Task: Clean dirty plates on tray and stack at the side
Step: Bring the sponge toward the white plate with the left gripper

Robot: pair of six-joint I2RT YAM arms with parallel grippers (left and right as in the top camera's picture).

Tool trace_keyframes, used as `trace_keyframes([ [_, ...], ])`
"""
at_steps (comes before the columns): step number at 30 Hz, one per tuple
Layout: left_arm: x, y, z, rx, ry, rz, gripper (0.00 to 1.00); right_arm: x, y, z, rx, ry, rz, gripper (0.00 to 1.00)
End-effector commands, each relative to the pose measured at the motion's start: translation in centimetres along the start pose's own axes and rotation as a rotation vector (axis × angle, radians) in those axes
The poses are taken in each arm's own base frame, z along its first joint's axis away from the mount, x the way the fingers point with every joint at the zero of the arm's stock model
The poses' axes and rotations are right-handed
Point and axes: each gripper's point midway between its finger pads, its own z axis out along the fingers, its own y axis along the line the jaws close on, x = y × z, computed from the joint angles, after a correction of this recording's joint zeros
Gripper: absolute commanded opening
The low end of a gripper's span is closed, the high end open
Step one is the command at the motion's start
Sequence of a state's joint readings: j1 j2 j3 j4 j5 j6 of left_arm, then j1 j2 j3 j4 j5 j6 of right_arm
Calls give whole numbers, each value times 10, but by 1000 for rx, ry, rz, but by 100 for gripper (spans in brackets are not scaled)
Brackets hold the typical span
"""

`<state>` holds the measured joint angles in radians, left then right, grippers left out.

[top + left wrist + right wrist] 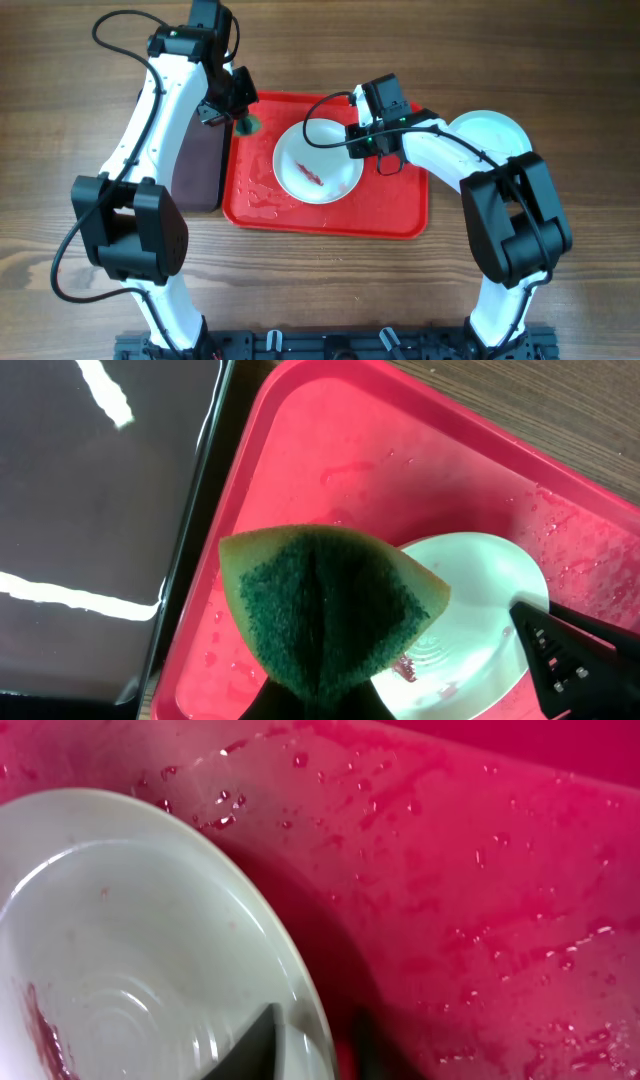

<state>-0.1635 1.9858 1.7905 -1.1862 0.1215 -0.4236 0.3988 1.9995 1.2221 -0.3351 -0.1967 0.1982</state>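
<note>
One pale plate [318, 160] with a red smear at its centre lies on the wet red tray [395, 205]. My right gripper [358, 140] is closing on the plate's far right rim. In the right wrist view one finger lies inside the plate [130, 950] and the other under the rim [315, 1045]. My left gripper [238, 112] is shut on a green sponge [247, 124] and holds it above the tray's far left corner, left of the plate. The left wrist view shows the sponge [330, 610] in front of the plate [480, 600] and tray [330, 440].
A smaller black tray [200, 165] lies against the red tray's left side and also shows in the left wrist view [90, 510]. Pale plates [495, 130] sit on the wooden table right of the red tray, partly under my right arm. Water drops cover the tray [480, 870].
</note>
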Motion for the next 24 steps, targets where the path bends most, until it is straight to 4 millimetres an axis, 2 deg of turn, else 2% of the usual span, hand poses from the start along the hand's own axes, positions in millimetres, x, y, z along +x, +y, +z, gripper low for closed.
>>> trace_keyframes([
  [1,3,-3,-2,10,2,6,4,3,-6,8,30,17,88,4],
  [5,3,-3,-2,10,2,6,4,16,-9,7,48,64,251,4],
  [7,3,-3,-2,9,3,7,4,38,-15,4,108,137,527,4],
  [9,5,-4,-1,9,6,10,4,53,-14,2,128,195,652,4],
  [13,9,-9,6,10,10,28,4,56,7,1,18,249,569,4],
  [20,25,-18,35,12,25,71,4,48,4,2,-11,219,457,4],
  [24,32,-27,57,30,7,168,4,45,3,3,-13,205,403,4],
])
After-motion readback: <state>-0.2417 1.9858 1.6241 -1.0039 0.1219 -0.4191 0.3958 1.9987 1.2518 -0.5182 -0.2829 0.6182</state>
